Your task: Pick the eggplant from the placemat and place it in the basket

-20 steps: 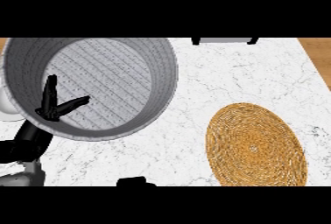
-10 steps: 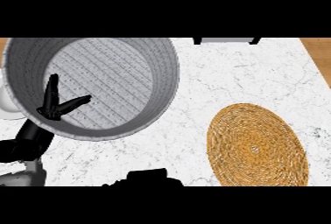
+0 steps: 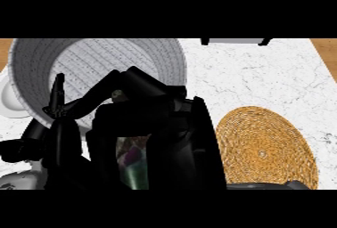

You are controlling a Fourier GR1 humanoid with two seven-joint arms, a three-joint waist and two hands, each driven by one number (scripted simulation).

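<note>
A glossy, mostly green eggplant with a purple patch toward its upper end (image 3: pixel 133 165) is seen only as a narrow strip, low in the head view, between the dark parts of a large black hand (image 3: pixel 164 133) that fills the middle of the picture. The right hand is raised close under the camera, and its fingers are curled round the eggplant, so that most of the vegetable is hidden. The eggplant is held up off the round woven straw placemat (image 3: pixel 266 149), which lies flat just to the right, its golden coils spiralling out from a small centre. Nothing is seen lying on the part of the mat that shows.

Behind and to the left, a wide round grey basket (image 3: pixel 99 58) with a ribbed, woven-looking wall and floor is set on the counter. Inside its near wall the black left hand (image 3: pixel 58 104) is held, fingers straight and pointing upward, thumb spread to the side, with nothing in it. Part of a smooth white rounded object (image 3: pixel 8 98) is visible at the basket's left side.

All of this is carried by a white marble counter (image 3: pixel 256 75) with fine grey veins.
</note>
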